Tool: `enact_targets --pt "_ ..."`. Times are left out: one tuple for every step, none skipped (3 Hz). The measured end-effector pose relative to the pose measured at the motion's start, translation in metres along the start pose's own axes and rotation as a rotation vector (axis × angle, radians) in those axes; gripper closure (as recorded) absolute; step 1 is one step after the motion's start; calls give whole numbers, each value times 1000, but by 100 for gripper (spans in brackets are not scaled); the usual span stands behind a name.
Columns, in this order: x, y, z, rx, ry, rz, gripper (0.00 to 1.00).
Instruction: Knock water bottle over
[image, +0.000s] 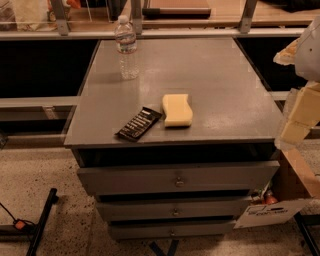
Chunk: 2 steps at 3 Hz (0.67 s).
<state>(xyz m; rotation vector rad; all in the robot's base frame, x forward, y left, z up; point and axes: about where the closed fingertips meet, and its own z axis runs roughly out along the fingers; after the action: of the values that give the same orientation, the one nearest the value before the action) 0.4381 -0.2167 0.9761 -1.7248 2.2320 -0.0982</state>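
One water bottle (126, 47), upright, upper left; gripper (298, 117) is seen well apart at right edge, grip state cannot be told.

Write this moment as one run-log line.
water bottle: upright, back left | gripper: right edge, apart from bottle | task: not done

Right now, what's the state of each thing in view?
water bottle: upright, cap on, back left of the cabinet top.
sponge: lying flat, near the front middle.
black packet: lying flat, just left of the sponge.
drawers: three, all look shut.
gripper: at the right edge of view, beside the cabinet, well apart from the water bottle.
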Motion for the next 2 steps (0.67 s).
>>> enact_targets --pt "0 0 0 0 0 0 0" --pt "-3 -21 8 29 -63 41 0"
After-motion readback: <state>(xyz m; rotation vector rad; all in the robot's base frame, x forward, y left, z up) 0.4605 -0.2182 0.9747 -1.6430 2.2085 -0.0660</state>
